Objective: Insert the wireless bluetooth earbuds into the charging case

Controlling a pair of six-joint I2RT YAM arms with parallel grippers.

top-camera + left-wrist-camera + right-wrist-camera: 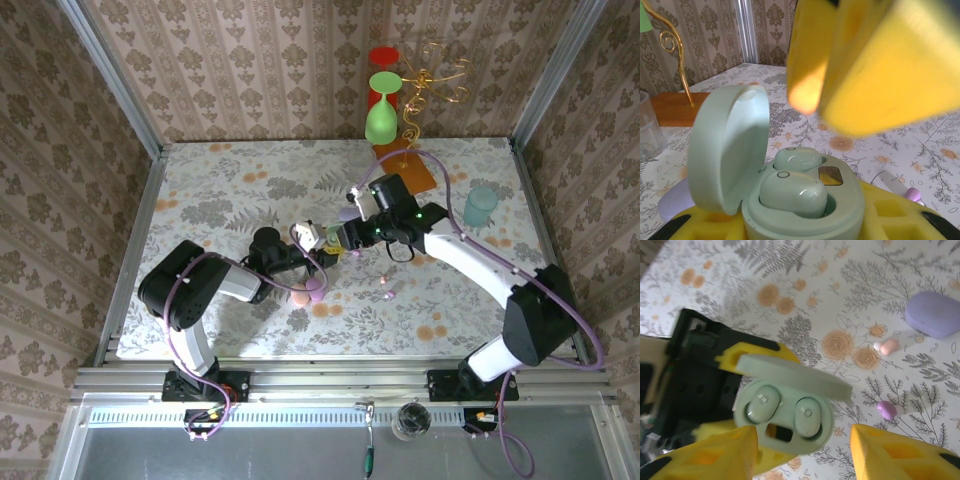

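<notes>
1. Clamping the mint charging case from two sides, the left end effector has its yellow pads pressed against the case body.
2. The case lid stands open, hinged up along one edge of the case.
3. Two mint earbuds are seated side by side in the wells inside the case. A small dark window sits on the case deck just beside them.
4. The right end effector hovers directly above the case with its fingers spread wide apart and nothing gripped. In the right wrist view one finger falls to each side of the case. Cannot tell whether either finger touches it.
5. Loose on the counter, a lilac earbud lies near the case, on the side away from the left end effector's black body.
6. A pink earbud lies farther from the case than the lilac one and apart from it. A tiny white bit touches its case-facing end.
7. A closed lilac case lies well apart from the mint case, beyond the pink earbud.
8. In the left wrist view, a glass tumbler and a gold wire stand sit behind the open lid, well apart from the case.
</notes>
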